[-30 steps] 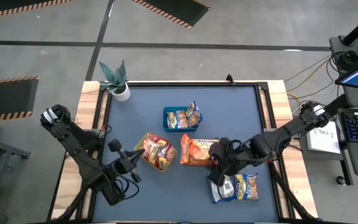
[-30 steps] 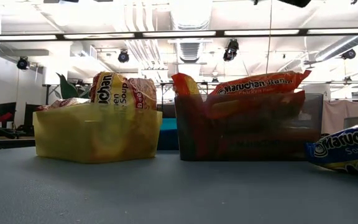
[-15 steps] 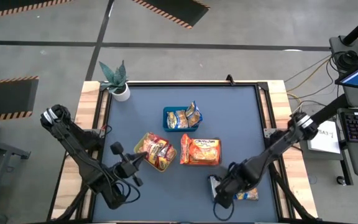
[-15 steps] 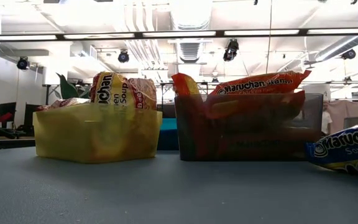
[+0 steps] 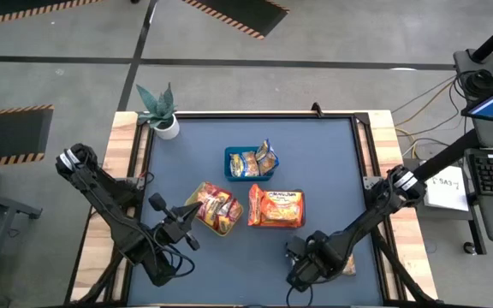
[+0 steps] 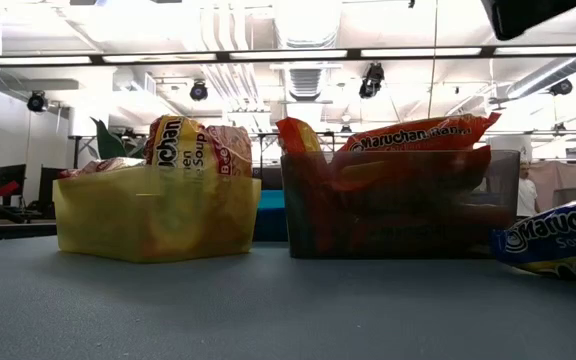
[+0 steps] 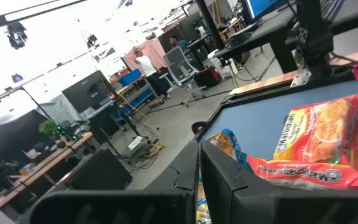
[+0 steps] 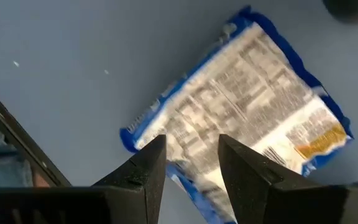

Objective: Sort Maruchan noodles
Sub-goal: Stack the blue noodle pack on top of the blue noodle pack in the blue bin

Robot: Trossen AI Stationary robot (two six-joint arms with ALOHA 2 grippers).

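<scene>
A blue-and-white Maruchan noodle packet (image 8: 241,118) lies flat on the table near its near right corner, printed back up. It also shows at the right in the low view (image 6: 558,240). My right gripper (image 8: 191,146) hangs open just above it, pointing steeply down, and my right arm covers most of it from above (image 5: 347,267). Other packets stand in a yellow-green tray (image 5: 215,208), a black tray (image 5: 275,208) and a blue tray (image 5: 248,162). My left gripper (image 5: 195,219) waits shut and level beside the yellow-green tray.
The three trays cluster at mid-table, the blue one farthest back. A potted plant (image 5: 163,115) stands at the far left corner. Bare blue mat (image 5: 229,274) lies along the near edge between the arms. Desks and a laptop sit off the table's right side.
My right gripper has swung from beside the black tray toward the table's near edge and come down over the loose blue packets, tipping to point more steeply down. Its fingers keep the same gap. The packets and trays have stayed where they were.
</scene>
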